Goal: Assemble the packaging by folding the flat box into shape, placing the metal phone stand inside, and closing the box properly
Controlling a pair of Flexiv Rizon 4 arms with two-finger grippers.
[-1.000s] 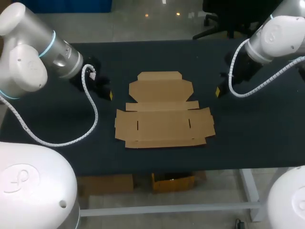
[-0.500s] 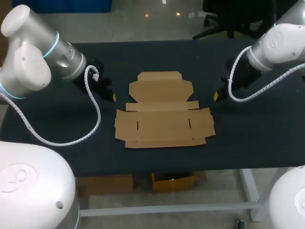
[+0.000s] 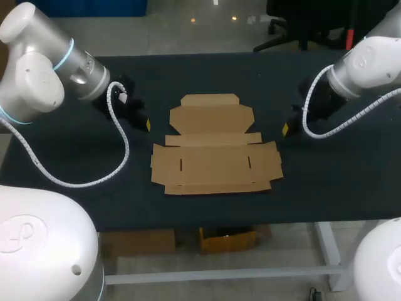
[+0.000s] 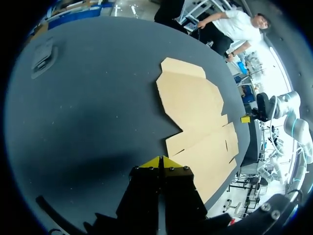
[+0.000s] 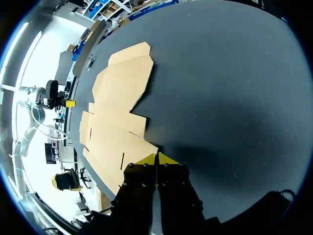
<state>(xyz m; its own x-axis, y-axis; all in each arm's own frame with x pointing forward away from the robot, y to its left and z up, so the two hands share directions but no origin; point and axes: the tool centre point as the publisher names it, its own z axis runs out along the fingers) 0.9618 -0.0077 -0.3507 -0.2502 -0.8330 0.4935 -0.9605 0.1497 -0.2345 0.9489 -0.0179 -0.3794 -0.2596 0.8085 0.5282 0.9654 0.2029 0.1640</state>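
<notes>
The flat box (image 3: 215, 147) lies unfolded at the middle of the black table (image 3: 62, 157), its flaps spread flat on the surface. The left arm comes in from the left side with its elbow raised and its wrist angled down toward the table, so that the left gripper (image 3: 146, 124) sits near the box's 10 o'clock, apart from the cardboard. Its yellow fingertips (image 4: 150, 163) are pressed together with nothing between them, and the box lies just ahead of them. The right arm mirrors this pose from the right side. The right gripper (image 3: 286, 129) is low over the table at about the box's 2 o'clock and clear of its edge. Its fingertips (image 5: 146, 159) likewise meet and hold nothing.
</notes>
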